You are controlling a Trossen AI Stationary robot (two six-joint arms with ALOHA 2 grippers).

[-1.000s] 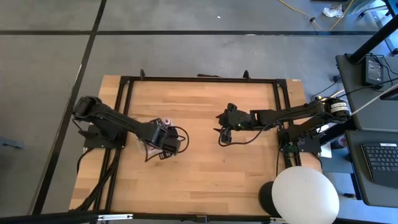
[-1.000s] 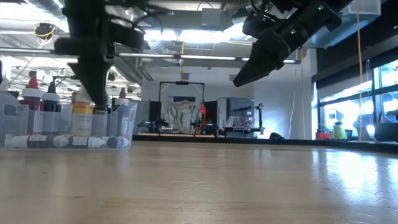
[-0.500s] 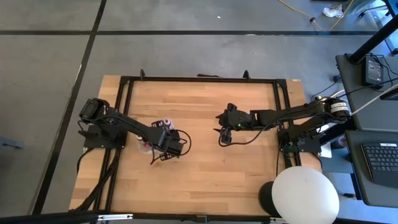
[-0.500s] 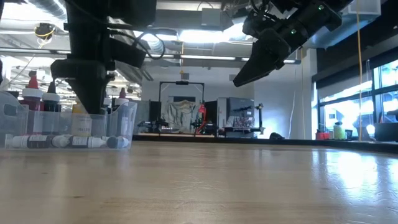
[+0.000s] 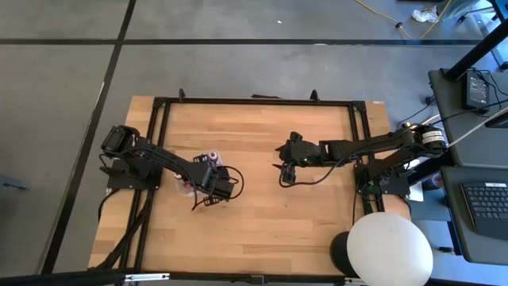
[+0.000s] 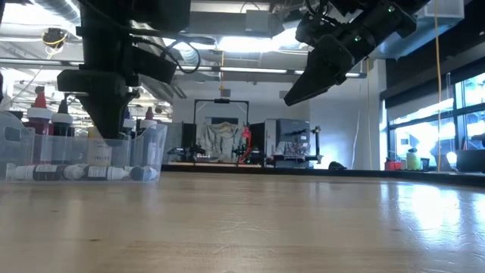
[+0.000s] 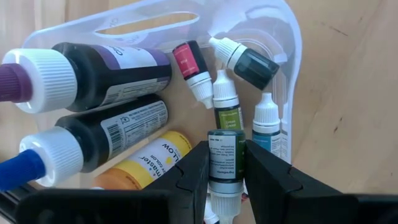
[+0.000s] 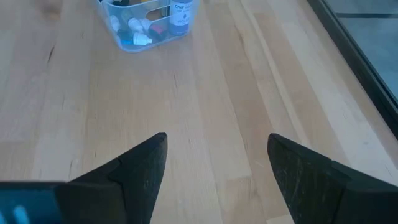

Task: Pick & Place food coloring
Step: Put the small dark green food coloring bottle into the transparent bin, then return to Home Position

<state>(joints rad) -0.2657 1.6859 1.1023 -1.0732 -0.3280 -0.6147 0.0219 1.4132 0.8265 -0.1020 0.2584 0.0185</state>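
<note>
In the left wrist view a clear plastic tray holds the food coloring. Two large dark bottles with white caps lie there beside a yellow one. Small red, dark green and blue droppers lie among them. My left gripper hangs over the tray, shut on a small dark green dropper bottle. My right gripper is open and hovers high over the table's middle, touching nothing. My left gripper pinches the small dark green bottle by its labelled body between the two fingers. It comes from above, pointing down into the tray. The bottle lies along the fingers, white cap toward the wrist. Whether its base touches the bottles below, I cannot tell.
In the low view the tray stands at the table's left with tall bottles behind its wall. Bare wood stretches from the tray to the right side, as the right wrist view also shows. A black frame borders the table.
My left gripper, a little higher a second ago, has moved down into the tray and now stands broader in the low view. The yellow bottle behind the tray wall is now mostly hidden by it. The right arm has kept still.
</note>
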